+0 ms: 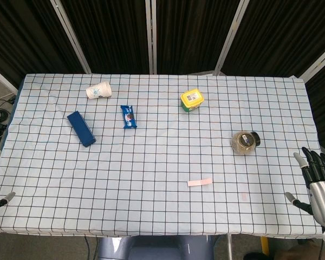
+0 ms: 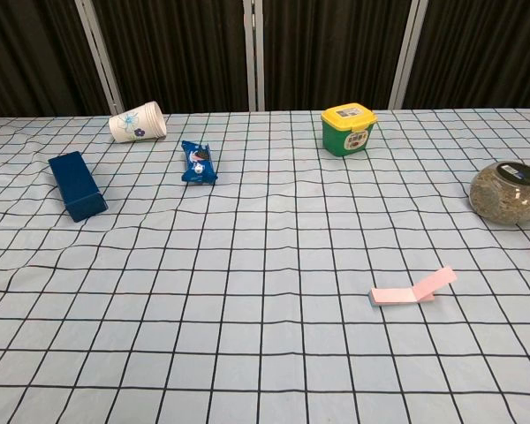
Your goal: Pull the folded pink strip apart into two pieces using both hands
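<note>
The folded pink strip (image 1: 199,182) lies flat on the checked tablecloth, front right of the middle. In the chest view the pink strip (image 2: 412,291) shows its upper flap lifting at the right end. My right hand (image 1: 318,181) hovers at the table's right front edge, well right of the strip, with fingers spread and holding nothing. Of my left hand (image 1: 1,201) only fingertips show at the far left front edge, apart from one another and holding nothing. Neither hand appears in the chest view.
A paper cup (image 1: 98,90) lies on its side at the back left. Nearer sit a dark blue box (image 1: 80,128) and a blue snack packet (image 1: 129,116). A yellow-lidded green tub (image 1: 192,100) stands at the back. A jar (image 1: 244,142) lies beyond the strip.
</note>
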Controlling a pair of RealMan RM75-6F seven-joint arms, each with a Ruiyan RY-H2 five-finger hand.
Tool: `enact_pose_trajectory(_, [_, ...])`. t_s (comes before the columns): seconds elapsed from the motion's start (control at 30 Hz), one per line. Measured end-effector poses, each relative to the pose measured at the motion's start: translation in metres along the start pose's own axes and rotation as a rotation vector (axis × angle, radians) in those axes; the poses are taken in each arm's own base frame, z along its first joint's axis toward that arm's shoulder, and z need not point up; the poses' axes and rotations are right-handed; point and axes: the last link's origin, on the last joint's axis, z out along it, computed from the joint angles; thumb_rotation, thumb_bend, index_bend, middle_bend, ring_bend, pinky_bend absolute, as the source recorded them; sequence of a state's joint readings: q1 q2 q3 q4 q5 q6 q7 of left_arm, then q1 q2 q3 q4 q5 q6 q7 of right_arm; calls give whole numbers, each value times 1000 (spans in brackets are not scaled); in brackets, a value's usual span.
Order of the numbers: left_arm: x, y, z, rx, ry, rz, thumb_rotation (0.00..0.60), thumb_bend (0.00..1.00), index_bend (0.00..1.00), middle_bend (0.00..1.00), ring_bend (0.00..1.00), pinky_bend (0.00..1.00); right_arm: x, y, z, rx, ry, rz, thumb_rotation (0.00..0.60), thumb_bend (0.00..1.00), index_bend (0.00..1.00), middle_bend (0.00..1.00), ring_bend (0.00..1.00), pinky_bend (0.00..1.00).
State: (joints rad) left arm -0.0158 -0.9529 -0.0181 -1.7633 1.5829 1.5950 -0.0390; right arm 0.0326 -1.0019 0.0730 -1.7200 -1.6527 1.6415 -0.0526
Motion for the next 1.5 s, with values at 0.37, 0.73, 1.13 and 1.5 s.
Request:
enact_pose_trajectory(0.37, [-4,-1,3,7,-16,5,600,0,0,0,0,0,-13,-5,4,25,-58,7,600,0,135,0,0,0])
enact_pose_trajectory(0.73, [-10,-4,13,21,-29,5,600,0,0,0,0,0,-74,-61,61,481,-248,31,600,142,440,70,0,0])
enact_pose_trajectory(1.13, [-20,-9,21,52,-58,24,600,0,0,0,0,0,-139,-120,99,773,-292,-26,600,229,456,95,0,0])
enact_pose_trajectory(1.5, [-25,-13,26,76,-81,32,600,0,0,0,0,0,-168,-133,109,881,-301,-161,600,280,467,103,0,0])
